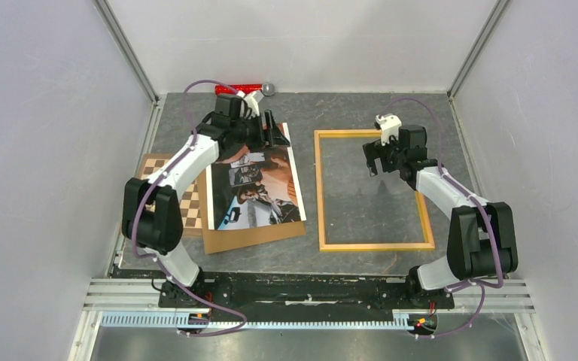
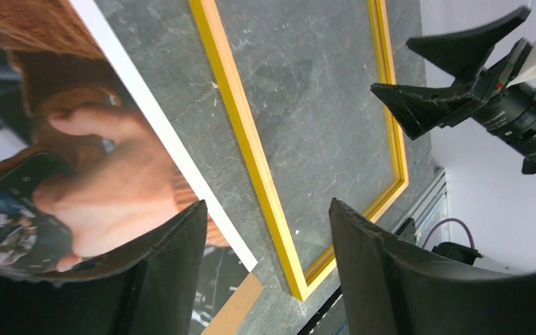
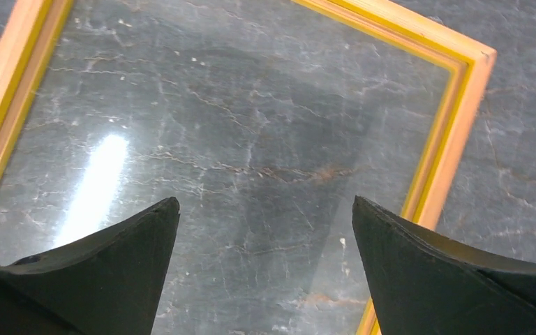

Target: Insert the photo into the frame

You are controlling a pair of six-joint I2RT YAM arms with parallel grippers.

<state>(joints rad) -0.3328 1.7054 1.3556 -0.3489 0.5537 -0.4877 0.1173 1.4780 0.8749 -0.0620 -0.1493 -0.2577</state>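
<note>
Black-fingered left gripper (image 2: 266,206) is partway open with nothing between the jaws, just bare table and a yellow rail showing through the gap. One finger sits over the far edge of the photo (image 1: 256,184), but whether it's actually touching the paper I can't tell. Right gripper (image 3: 265,201) is spread really wide, also holding nothing, hanging above the far end of the frame (image 1: 320,188) and looking down into its opening near a corner. There's a patch of glare inside the rails, so something shiny in there or just the tabletop, hard to say. The photo lies face up, a bit skewed, on the left half of the table. It's resting on a brown backing board (image 1: 248,237), which in turn overlaps a chessboard (image 1: 190,203). The frame lies flat on the right half, with a strip of grey stone-look table (image 1: 361,105) between it and the photo, so they're beside each other but not touching
</note>
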